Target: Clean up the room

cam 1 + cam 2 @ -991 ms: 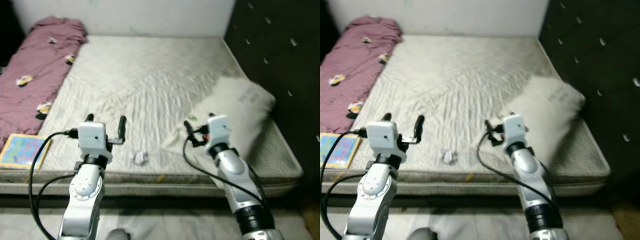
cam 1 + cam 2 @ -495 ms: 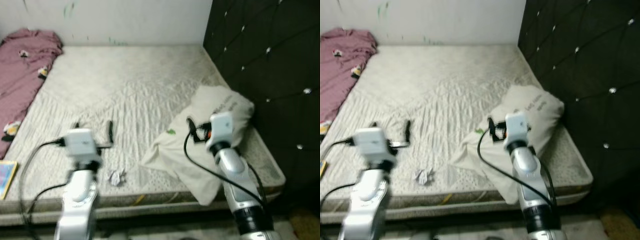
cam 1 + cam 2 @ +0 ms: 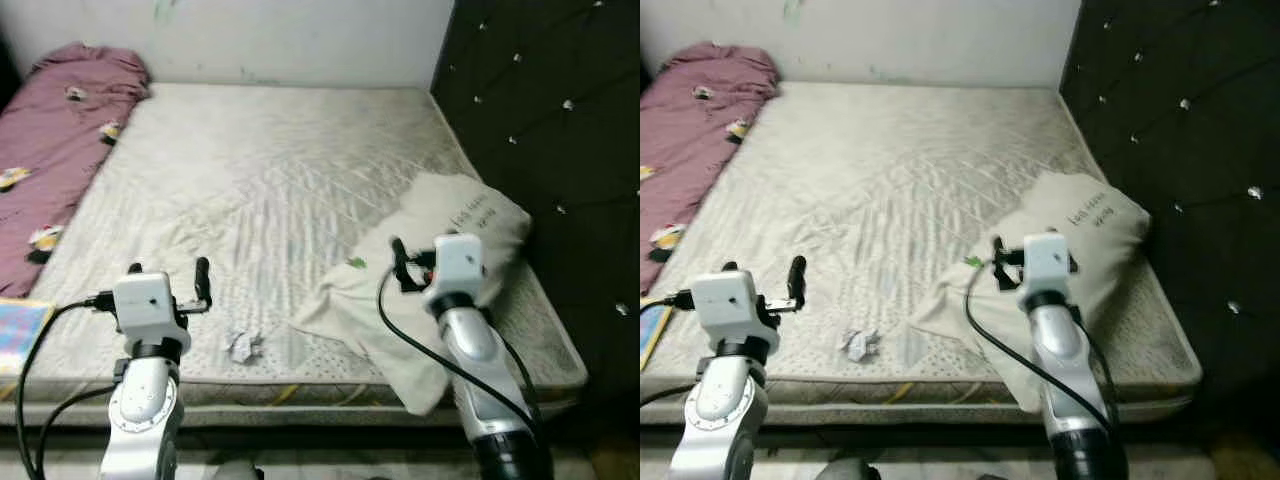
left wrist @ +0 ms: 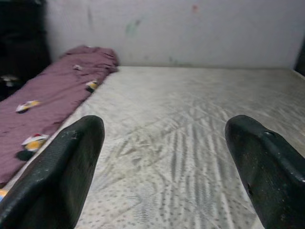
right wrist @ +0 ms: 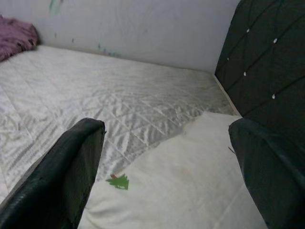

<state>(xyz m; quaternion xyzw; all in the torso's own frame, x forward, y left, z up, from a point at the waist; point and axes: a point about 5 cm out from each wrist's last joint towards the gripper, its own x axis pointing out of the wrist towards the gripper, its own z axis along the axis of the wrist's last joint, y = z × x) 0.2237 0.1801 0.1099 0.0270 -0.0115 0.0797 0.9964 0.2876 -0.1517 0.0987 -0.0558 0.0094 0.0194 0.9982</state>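
Facing one mattress (image 3: 270, 180), one pillow (image 3: 440, 230), one paper wad (image 3: 241, 345)

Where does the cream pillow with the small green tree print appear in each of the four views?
Left eye view: pillow on the mattress's right side, under the right gripper.
Right eye view: same spot, beside the black headboard.
Left wrist view: not in it; mattress and maroon blanket beyond the open left gripper.
Right wrist view: close below the fingers.
Shared landmark: the quilted mattress.
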